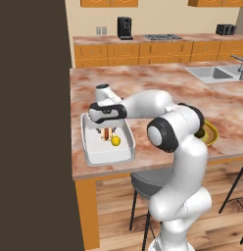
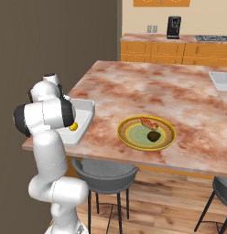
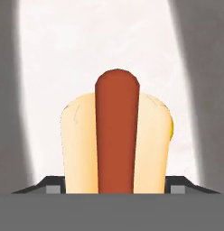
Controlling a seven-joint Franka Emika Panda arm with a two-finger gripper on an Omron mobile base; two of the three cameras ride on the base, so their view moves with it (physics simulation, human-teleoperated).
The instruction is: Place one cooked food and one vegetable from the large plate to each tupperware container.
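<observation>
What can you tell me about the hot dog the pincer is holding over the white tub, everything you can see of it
The hot dog is a reddish-brown sausage with a rounded end, lying in a pale tan split bun that bulges on both sides. In the hand view it runs lengthwise away from the pincer, which grips its near end. In the left base view it hangs inside the tupperware container, beside a small yellow item. Whether it touches the tub floor cannot be told.

A coffee machine [image 1: 124, 27] and stove [image 1: 162, 37] stand far back; a sink [image 1: 216, 73] far right, possibly a toaster [image 1: 225, 29]; stool [image 2: 104, 171] near.
</observation>
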